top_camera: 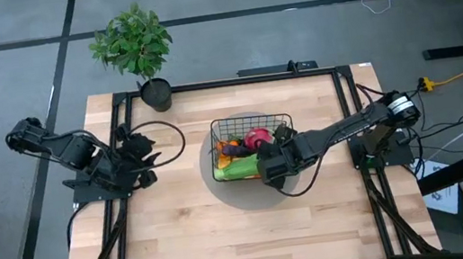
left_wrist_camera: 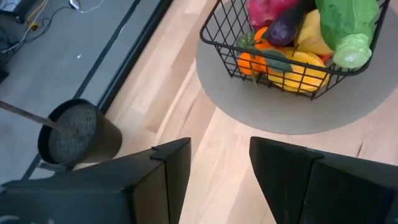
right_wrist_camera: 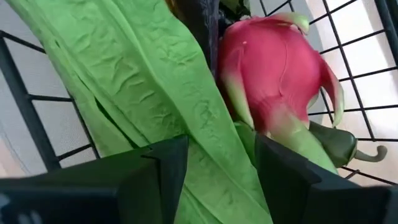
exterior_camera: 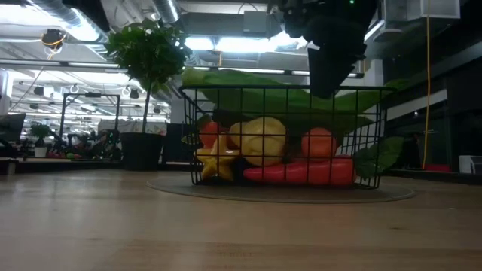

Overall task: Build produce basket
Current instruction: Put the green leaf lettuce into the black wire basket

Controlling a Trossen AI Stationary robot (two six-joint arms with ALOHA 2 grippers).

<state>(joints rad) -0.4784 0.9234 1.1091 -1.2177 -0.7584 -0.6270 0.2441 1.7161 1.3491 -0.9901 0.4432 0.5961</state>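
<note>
1. Basket: black wire-grid, upright on a round grey mat at the centre of the wooden desk.
2. Produce inside the basket: long green stalk bundle lying across the top; pink dragon fruit just beside it; dark purple piece against the dragon fruit; yellow fruits and an orange fruit lower down; a red pepper-like piece along the basket floor; a yellow star-shaped fruit at one corner.
3. Right gripper: at the basket's rim, directly over the green stalk bundle. Fingers parted, one to either side of the bundle and close above it; whether they touch or clamp it cannot be told.
4. Left gripper: well apart from the basket, toward the desk's left edge, fingers spread with nothing between them, hanging over bare desk.
5. Potted plant: leafy, in a black pot, at the desk's far edge, beyond the basket and to its left.
</note>
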